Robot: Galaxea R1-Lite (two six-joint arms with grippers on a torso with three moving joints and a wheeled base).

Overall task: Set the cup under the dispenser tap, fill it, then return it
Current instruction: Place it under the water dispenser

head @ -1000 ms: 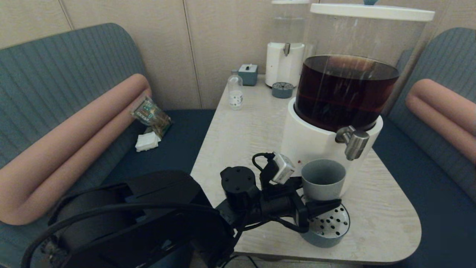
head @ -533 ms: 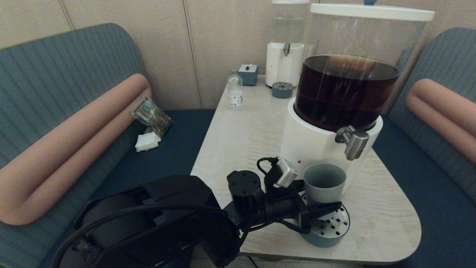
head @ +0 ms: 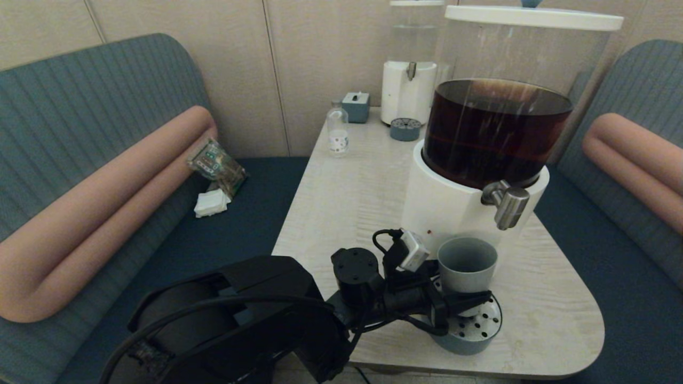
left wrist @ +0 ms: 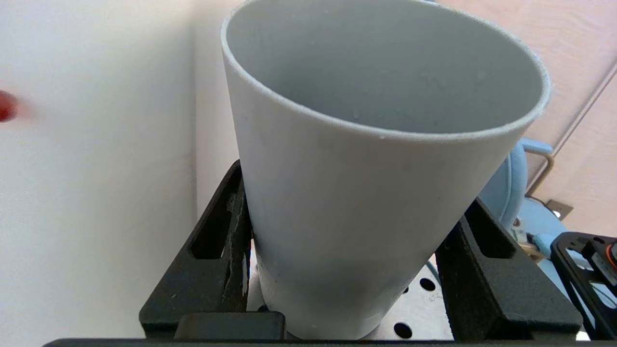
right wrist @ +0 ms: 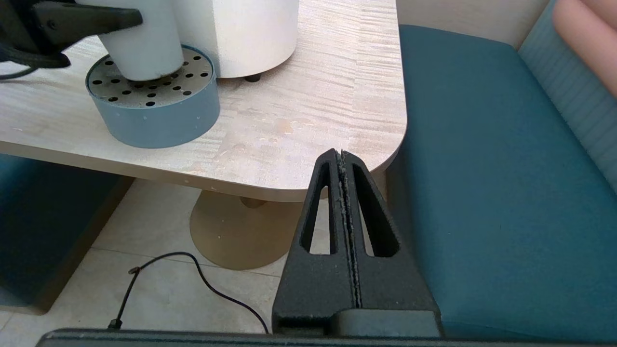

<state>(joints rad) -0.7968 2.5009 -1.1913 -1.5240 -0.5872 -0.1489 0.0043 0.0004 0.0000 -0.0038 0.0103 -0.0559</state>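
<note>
Two arms: we see only the left one in the head view; the right shows through its own wrist camera.
Left arm pose: we see it reach low across the tabletop's near edge, its wrist about level, ending at the left gripper [head: 460, 290] by the large dispenser's white base [head: 443, 210].
Left claw: we see its fingers [left wrist: 219, 250] clamped on the lower wall of the cup [head: 467, 265], one on each side, pressed against the plastic.
Cup: we find it upright, mouth open upward, no liquid visible inside, its foot on or just over the perforated drip tray [head: 475, 328]; we cannot tell which.
Tap: we place the dispenser tap [head: 508, 204] above the cup and toward the tabletop's right edge, so the cup's rim sits partly short of the spout.
Edges: we note the drip tray close to the tabletop's near edge [right wrist: 270, 185], with the rounded near right corner beyond it.
Open room: we see bare tabletop [head: 352, 186] to the left of the dispenser, running back to the small clear bottle [head: 337, 130] near the far left corner.
Right arm pose: we see the right gripper [right wrist: 344, 161] off the near right corner, higher than the tabletop, over floor and bench seat [right wrist: 487, 168].
Right claw: we see its fingers pressed together, holding nothing.
</note>
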